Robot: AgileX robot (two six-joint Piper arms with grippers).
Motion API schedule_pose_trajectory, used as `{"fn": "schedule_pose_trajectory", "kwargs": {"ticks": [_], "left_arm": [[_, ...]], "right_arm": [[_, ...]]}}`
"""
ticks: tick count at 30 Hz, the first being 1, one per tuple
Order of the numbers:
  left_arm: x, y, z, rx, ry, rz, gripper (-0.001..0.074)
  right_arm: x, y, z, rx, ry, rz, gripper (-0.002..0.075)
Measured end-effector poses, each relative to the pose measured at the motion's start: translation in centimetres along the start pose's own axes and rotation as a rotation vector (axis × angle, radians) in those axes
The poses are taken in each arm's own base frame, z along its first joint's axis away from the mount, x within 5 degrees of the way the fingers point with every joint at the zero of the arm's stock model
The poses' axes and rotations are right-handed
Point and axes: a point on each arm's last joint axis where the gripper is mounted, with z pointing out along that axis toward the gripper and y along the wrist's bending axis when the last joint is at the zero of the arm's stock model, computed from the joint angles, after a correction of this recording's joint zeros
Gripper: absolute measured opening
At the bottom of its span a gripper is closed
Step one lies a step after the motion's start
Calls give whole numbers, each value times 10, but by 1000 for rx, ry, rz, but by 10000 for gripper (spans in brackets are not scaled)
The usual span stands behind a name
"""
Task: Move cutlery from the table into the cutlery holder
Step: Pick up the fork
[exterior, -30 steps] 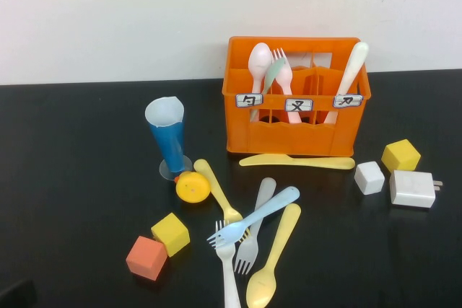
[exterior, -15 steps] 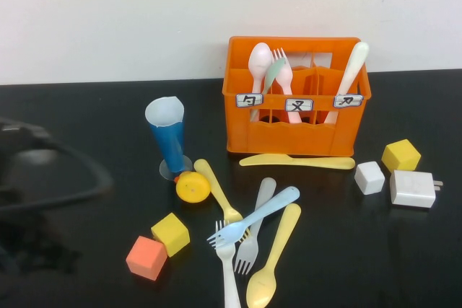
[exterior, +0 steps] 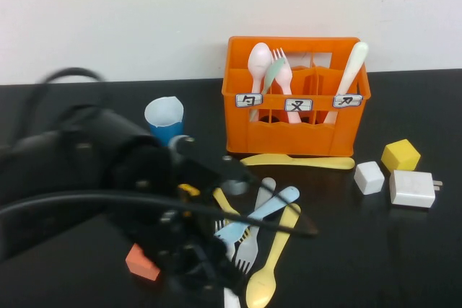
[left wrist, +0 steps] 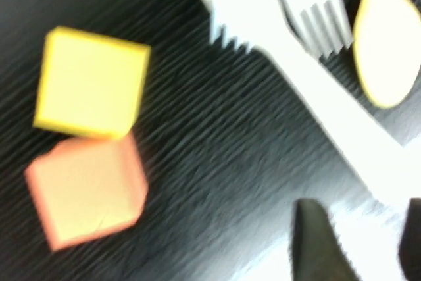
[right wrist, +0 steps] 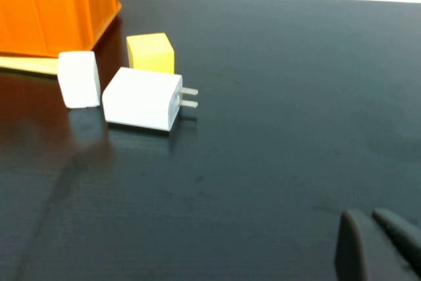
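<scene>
four pieces stand in the crate (exterior: pixel 297 91); six remain. our left hand (left wrist: pixel 355 241) hovers spread over the white fork (left wrist: pixel 309 90); right hand (right wrist: pixel 376 245) pressed together, parked.

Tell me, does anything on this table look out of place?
Yes: a white phone charger and toy cubes lie among cutlery. The left gripper, open, hovers over the white fork; the right gripper, shut, sits off to the right.

Four cubes: two yellow (exterior: pixel 401 155) (left wrist: pixel 92 83), one white (exterior: pixel 369 177), one orange (exterior: pixel 141 262). One crate (exterior: pixel 289 138), one cup (exterior: pixel 164 117), one charger (exterior: pixel 412 188). Loose cutlery visible: four forks (exterior: pixel 260 212) (exterior: pixel 249 247) (left wrist: pixel 329 136), one knife (exterior: pixel 299 161), one spoon (exterior: pixel 271 268).
</scene>
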Motion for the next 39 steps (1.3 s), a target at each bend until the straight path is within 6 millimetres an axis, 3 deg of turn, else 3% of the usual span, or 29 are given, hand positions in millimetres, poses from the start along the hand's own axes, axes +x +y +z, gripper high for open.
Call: {"fn": "schedule_pose_trajectory", "kwargs": {"ticks": [4,12,27,39], "left_arm": [[-17,-12,17,8,3,-48,322],[-38,-17,49,-30,25,-188,336],[-39,-14,85,-76,103,-277,336],[-40,-14,91,-81,115,-287,318]], "right_arm": [[0,0,0,1,0,-2,-3],[0,0,0,1,0,-2,-3],[0,0,0,1,0,-2,-3],[0,0,0,1,0,-2,-3]]}}
